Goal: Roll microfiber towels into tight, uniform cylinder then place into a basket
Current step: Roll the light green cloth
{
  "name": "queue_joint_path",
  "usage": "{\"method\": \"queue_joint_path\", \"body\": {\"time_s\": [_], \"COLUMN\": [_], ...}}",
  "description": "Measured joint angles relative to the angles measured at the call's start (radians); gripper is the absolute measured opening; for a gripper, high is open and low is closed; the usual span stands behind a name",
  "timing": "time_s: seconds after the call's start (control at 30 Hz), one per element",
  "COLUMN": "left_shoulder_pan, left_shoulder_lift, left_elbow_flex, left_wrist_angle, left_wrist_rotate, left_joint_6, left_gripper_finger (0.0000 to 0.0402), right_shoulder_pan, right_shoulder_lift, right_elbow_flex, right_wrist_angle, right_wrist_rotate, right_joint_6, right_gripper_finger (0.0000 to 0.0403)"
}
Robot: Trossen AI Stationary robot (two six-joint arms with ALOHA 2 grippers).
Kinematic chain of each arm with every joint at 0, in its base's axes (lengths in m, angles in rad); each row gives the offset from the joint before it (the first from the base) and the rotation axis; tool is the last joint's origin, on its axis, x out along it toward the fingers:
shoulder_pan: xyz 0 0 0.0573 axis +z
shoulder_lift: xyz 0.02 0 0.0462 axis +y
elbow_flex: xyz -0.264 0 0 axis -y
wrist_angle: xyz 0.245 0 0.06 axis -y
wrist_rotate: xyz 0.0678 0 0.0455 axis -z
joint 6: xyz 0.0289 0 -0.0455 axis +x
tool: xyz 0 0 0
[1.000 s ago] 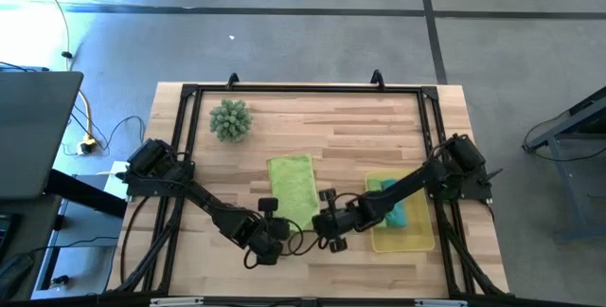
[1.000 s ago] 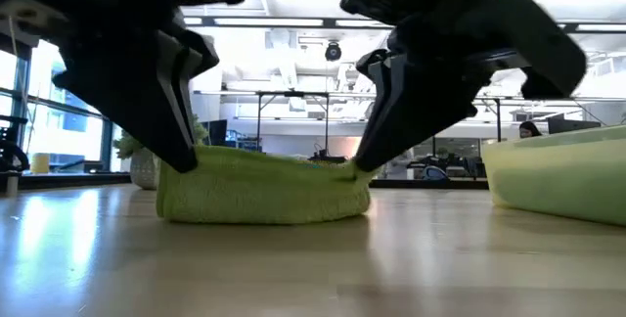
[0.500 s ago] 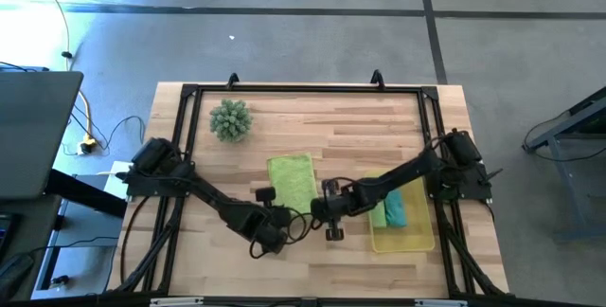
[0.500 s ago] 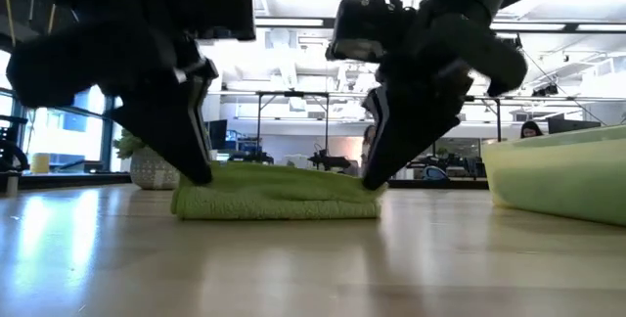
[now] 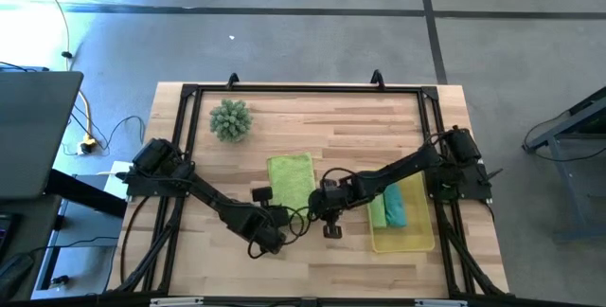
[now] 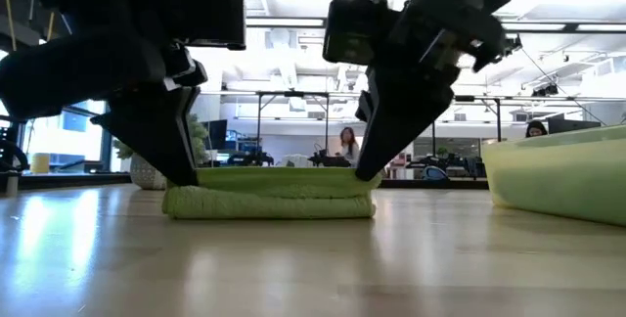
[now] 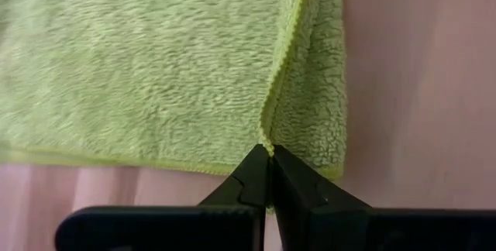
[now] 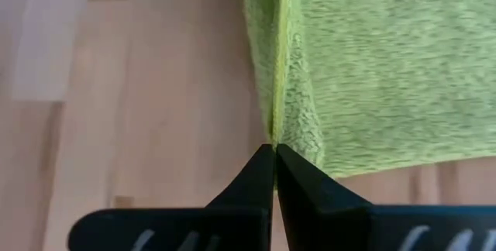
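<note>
A lime green towel [image 5: 292,180] lies on the table's middle, its near end folded back over itself into a low flat bundle [image 6: 269,195]. My left gripper [image 5: 278,212] is shut on the fold's left end [image 6: 183,175]. My right gripper [image 5: 316,205] is shut on its right end [image 6: 366,168]. Both stand at the towel's near end. The yellow basket [image 5: 405,243] stands to the right and holds a second lime green towel [image 5: 379,212] and a teal towel [image 5: 399,208]. My left gripper pinches the stitched hem of the folded-over upper layer [image 7: 270,133] between its two fingers, at the towel's near left corner. The fingers slant down from the near side. The towel rests on the table. My right gripper pinches the hem at the folded end's right side [image 8: 274,131] between its two fingers, slanting down from the near right. The upper layer lies folded over the lower one, and the towel rests on the table.
A spiky round green potted plant sits at the far left of the table. The basket's wall [image 6: 548,175] rises close to the right of the towel. A person shows in the room beyond the table.
Both grippers have gone toward the table's far edge, still shut on the towel's near end. That end has been carried over onto the rest of the towel. The fold stood higher and rounder a second ago and now lies lower and flatter; the far end has stayed in place.
</note>
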Motion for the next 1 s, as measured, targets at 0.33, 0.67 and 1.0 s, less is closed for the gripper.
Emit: {"method": "queue_joint_path", "body": {"time_s": [0.33, 0.67, 1.0], "left_shoulder_pan": [0.009, 0.018, 0.050], "left_shoulder_lift": [0.000, 0.006, 0.006], "left_elbow_flex": [0.000, 0.000, 0.000], "left_wrist_angle": [-0.037, -0.028, -0.029], "left_wrist_rotate": [-0.050, -0.048, -0.023], "left_joint_6": [-0.021, 0.006, 0.007], "left_gripper_finger": [0.0005, 0.0005, 0.0005], "right_shoulder_pan": [-0.061, -0.056, 0.063], "right_shoulder_lift": [-0.001, -0.072, -0.030], "right_elbow_flex": [0.000, 0.001, 0.002], "right_wrist_angle": [-0.001, -0.060, 0.006], "right_wrist_rotate": [0.001, 0.007, 0.208], "right_joint_6": [0.013, -0.017, -0.148], "right_gripper_finger": [0.0034, 0.0122, 0.0123]}}
